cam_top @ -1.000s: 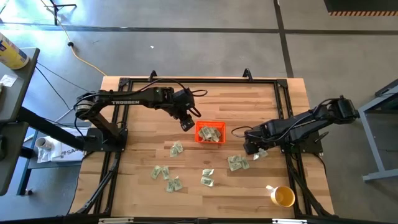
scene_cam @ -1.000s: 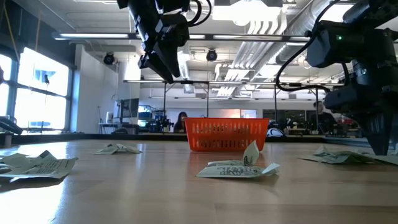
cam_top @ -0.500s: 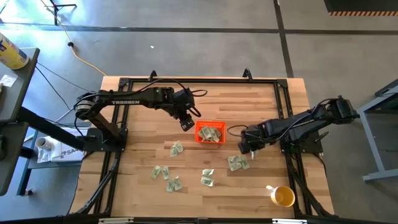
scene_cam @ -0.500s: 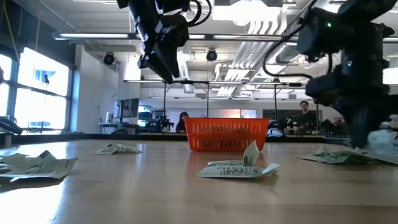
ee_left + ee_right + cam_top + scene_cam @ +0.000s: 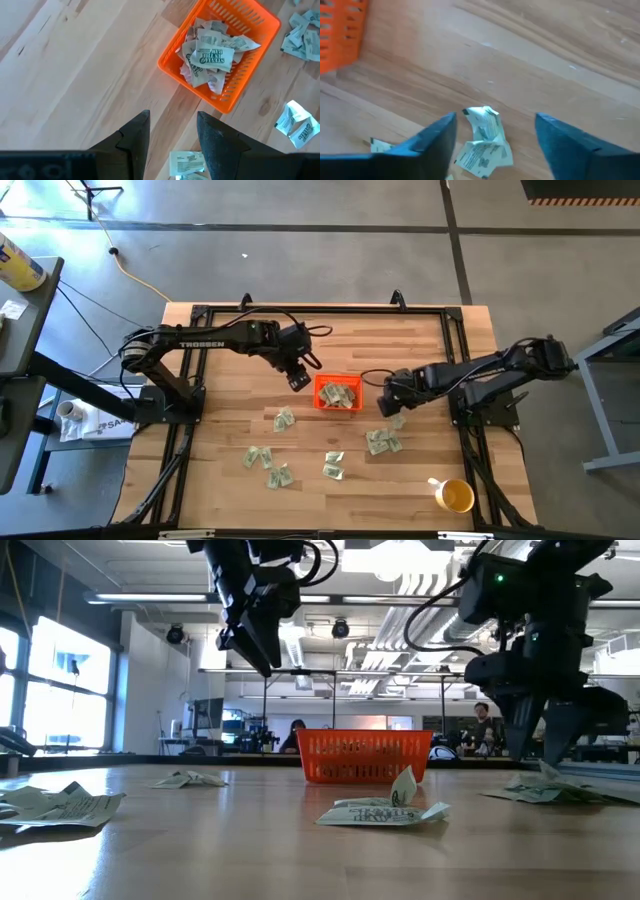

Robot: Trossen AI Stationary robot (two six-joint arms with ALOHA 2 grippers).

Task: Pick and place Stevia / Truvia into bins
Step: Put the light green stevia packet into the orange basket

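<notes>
Your right gripper (image 5: 495, 135) has its jaws apart and empty above a crumpled pale green and white paper sweetener packet (image 5: 484, 142) lying on the wooden bench (image 5: 230, 330), just beside the small orange-red plastic bin (image 5: 338, 393). Your left gripper (image 5: 172, 137) waits near the bin's other side, jaws apart, empty. Several packets already fill the bin, but I'd judge you midway, with many scattered loose.
</notes>
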